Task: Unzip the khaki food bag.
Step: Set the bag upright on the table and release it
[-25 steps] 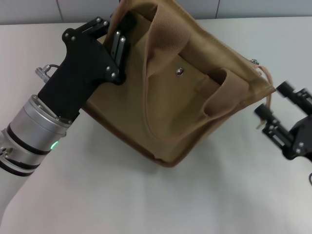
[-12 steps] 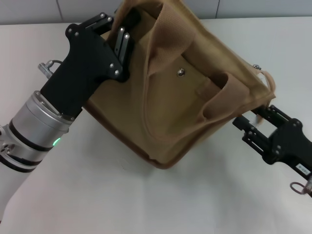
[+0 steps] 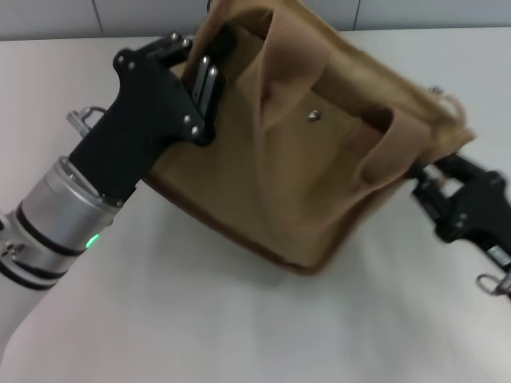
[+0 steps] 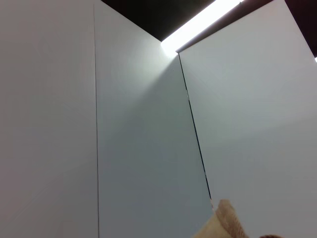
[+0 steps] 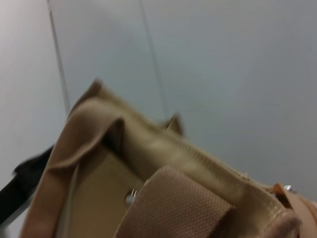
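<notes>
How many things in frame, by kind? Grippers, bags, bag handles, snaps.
Grippers: 2, left gripper at the bag's top corner, right gripper at its far end
Bags: 1, khaki food bag
Webbing handles: 1
Metal snaps: 1
Total: 5

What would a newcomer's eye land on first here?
The khaki food bag, tilted and filling the middle of the white table, with its metal snap on the front pocket. Next the left gripper, clamped on the bag's upper left edge, and the right gripper at its right end.
</notes>
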`<state>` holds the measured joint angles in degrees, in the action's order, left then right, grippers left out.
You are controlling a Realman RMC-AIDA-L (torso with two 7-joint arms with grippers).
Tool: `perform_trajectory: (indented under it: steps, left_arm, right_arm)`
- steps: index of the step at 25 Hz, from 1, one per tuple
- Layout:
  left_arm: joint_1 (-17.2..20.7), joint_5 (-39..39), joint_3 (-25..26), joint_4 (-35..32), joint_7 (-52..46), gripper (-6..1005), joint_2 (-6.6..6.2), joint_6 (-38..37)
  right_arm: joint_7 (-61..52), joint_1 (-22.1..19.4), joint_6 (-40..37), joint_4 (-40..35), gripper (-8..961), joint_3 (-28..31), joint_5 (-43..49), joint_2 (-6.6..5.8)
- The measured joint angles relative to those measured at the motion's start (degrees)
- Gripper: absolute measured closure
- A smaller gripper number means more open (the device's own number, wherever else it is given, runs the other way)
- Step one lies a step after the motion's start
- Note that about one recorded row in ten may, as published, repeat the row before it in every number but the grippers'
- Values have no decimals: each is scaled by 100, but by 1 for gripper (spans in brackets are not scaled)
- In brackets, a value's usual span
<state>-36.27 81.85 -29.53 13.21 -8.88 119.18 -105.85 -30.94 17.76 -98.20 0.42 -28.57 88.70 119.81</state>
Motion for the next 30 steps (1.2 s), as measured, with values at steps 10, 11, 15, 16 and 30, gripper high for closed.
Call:
perform_trajectory:
  steps: [10,11,15,16,30]
  left_arm:
    - [553,521,-57,-313,-277,927,-2,507]
    - [613,582,-57,-335,-283,927,-2,542]
    - [810,716,-63,-393,-287,927,-1,625]
    - [843,718,-72,-400,-293,927,-1,634]
    - [1461,696,-496,-815,-568,830,-24,354]
  right_arm:
    - [183,-95,-420,-559,723,1125,-25,-43]
    - [168,-75,-415,-615,732,1123,-24,-44]
    - [164,-39,-390,-669,821,1064,-1,-45]
    - [163,-42,-389,-649,848,1055,1,-44]
    - [76,-188,-750,-576,931,1061,-3,-46]
